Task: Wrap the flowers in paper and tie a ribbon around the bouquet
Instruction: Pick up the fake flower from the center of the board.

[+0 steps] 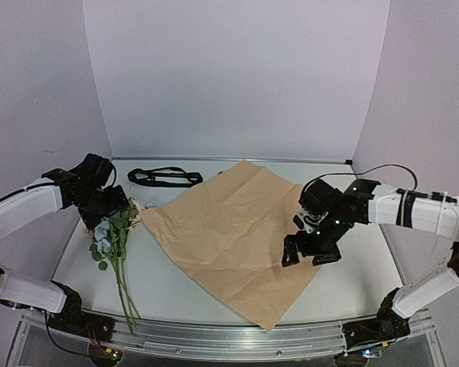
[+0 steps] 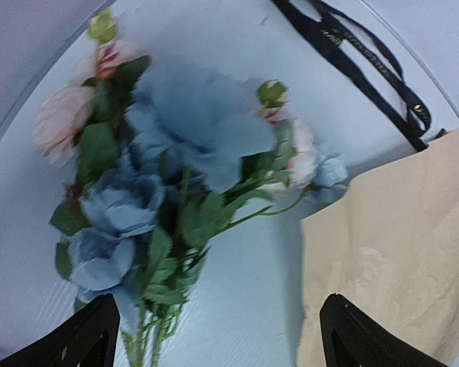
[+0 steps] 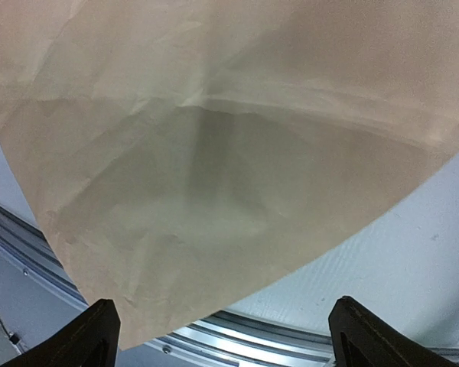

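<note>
The left gripper [image 2: 214,340] has its fingers apart around nothing. The flowers [image 2: 161,183] lie just ahead, blooms blurred, stems cut off below. The right gripper [image 3: 222,336], fingers spread, hangs above the paper [image 3: 214,153].

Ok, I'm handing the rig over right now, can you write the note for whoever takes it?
Left gripper: open above the flowers, empty.
Right gripper: open above the paper, over its right side, empty.
The paper lies flat in the middle, tan face up. The flowers are beside its left corner and the ribbon is at the far edge.
Done: nothing wrapped or tied yet.
Left: flowers onto paper, wrap, tie ribbon.
</note>
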